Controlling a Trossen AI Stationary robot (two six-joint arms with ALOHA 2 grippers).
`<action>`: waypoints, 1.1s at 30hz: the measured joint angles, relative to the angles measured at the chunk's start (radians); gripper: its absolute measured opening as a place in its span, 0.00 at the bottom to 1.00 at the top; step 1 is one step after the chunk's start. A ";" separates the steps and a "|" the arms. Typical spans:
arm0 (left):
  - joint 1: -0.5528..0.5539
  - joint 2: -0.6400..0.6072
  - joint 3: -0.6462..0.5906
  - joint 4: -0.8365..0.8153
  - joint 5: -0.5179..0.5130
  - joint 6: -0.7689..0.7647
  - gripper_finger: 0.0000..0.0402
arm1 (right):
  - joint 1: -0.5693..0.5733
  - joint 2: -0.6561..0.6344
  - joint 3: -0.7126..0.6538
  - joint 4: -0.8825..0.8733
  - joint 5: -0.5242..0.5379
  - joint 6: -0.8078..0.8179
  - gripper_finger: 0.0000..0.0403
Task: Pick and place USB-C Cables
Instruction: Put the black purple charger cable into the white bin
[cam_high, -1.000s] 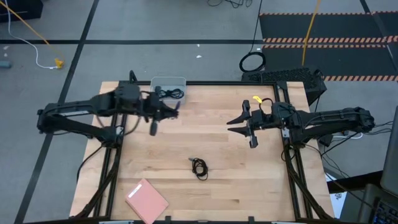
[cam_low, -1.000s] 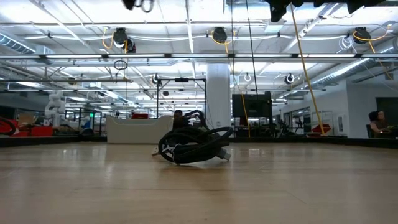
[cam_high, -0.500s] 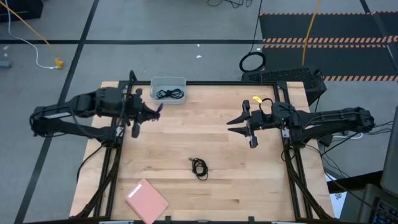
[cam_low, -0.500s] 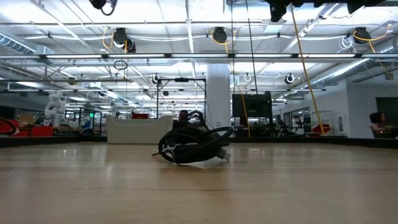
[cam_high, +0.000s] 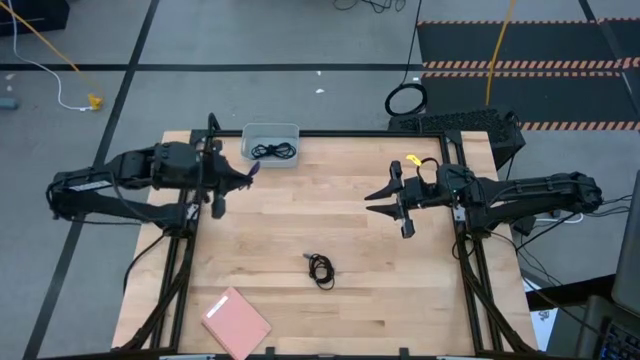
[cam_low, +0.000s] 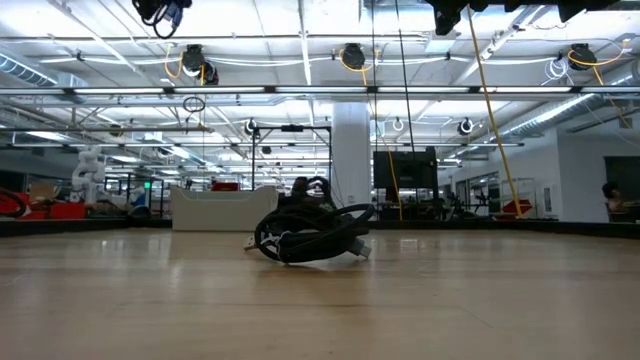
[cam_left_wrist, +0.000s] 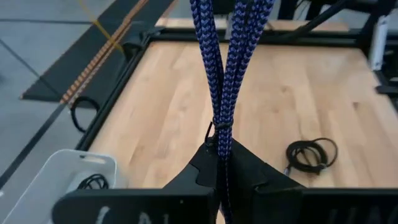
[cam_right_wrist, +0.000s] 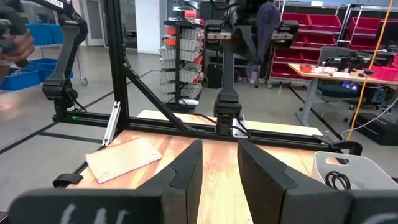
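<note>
My left gripper (cam_high: 238, 177) hovers over the table's left side, a little short of the grey tray (cam_high: 271, 132) at the far edge, and is shut on the purple-blue braided cable (cam_left_wrist: 229, 68). One black cable (cam_high: 273, 151) lies in that tray (cam_left_wrist: 59, 177). Another black cable (cam_high: 320, 268) lies coiled on the wood near the table's middle, also seen in the low view as a black coil (cam_low: 310, 235). My right gripper (cam_high: 380, 197) waits open above the table's right half. The pink pad (cam_high: 236, 322) lies at the near edge. My left gripper pinches the purple-blue cable between its two fingers (cam_left_wrist: 205, 168) at the gathered, tied spot of the bundle (cam_left_wrist: 221, 127). Several strands run out beyond the fingertips as loops. The cable is lifted clear of the table.
A thick black ring (cam_high: 405, 99) and a yellow cord (cam_high: 497, 50) lie on the floor beyond the far edge. Black frame rails (cam_high: 180, 260) run along the table's sides. Bare wood lies between the two arms.
My left gripper has drawn back toward the table's left edge, away from the tray, still shut on the purple-blue cable; most of the move came in the first half second. The right arm and the cables on the table and in the tray have kept still.
</note>
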 joint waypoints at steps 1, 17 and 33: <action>0.007 0.009 0.000 -0.001 -0.002 -0.001 0.04 | 0.000 0.000 0.000 0.000 0.000 -0.003 0.23; 0.246 0.201 0.000 0.130 -0.092 -0.077 0.05 | -0.002 0.000 0.000 0.001 0.003 -0.050 0.23; 0.545 0.499 0.057 0.165 -0.126 -0.037 0.02 | -0.002 0.000 0.000 0.008 0.004 -0.074 0.23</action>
